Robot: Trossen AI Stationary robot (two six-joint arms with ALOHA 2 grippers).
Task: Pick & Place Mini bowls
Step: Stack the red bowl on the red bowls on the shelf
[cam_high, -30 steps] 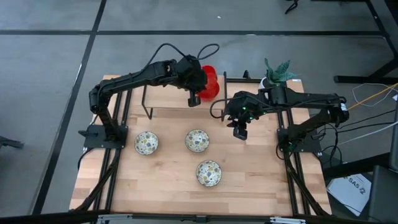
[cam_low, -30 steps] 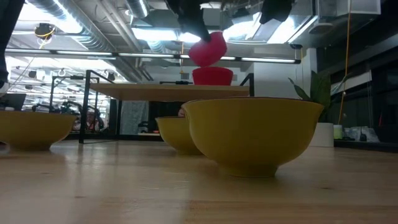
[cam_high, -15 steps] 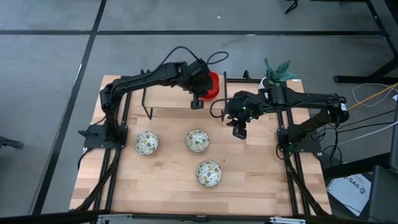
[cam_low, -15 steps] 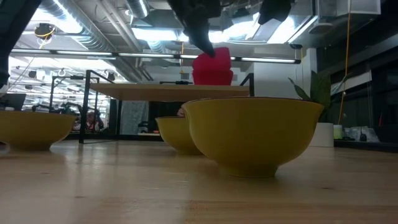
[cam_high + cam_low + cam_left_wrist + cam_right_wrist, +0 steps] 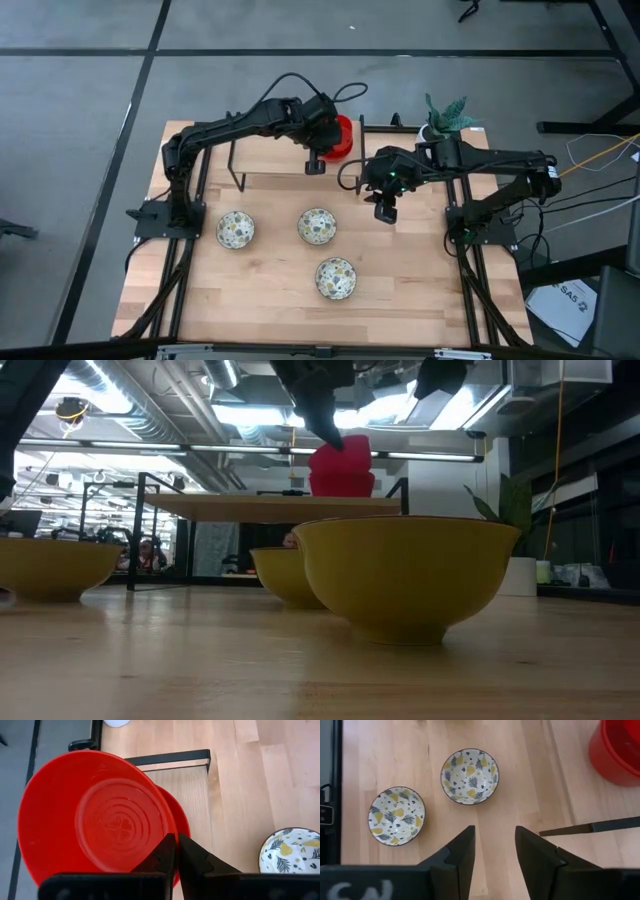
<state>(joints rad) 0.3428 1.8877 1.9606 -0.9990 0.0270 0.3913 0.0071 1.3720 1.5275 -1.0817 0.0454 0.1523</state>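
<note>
The left gripper (image 5: 314, 163) hangs over the raised shelf (image 5: 270, 506) at the 12 o'clock side of the desk (image 5: 400, 280), its fingers (image 5: 167, 855) pinched together on the rim of a red bowl (image 5: 95, 825). That bowl sits tilted on top of other red bowls (image 5: 342, 482) stacked on the shelf; in the left wrist view a second red rim (image 5: 181, 820) peeks out beneath it.

The right gripper (image 5: 386, 213) hovers near the middle of the desk, toward 2 o'clock from centre, with its fingers (image 5: 462, 851) parted and nothing between them.

Three patterned bowls remain on the desk: one (image 5: 236, 229) toward 9 o'clock, one (image 5: 317, 226) near the centre, and one (image 5: 336, 278) toward 6 o'clock, all apart from each other. From the low view their outsides are yellow (image 5: 405, 575).

A small potted plant (image 5: 446, 115) stands at the 1 o'clock corner, behind the right arm.
</note>
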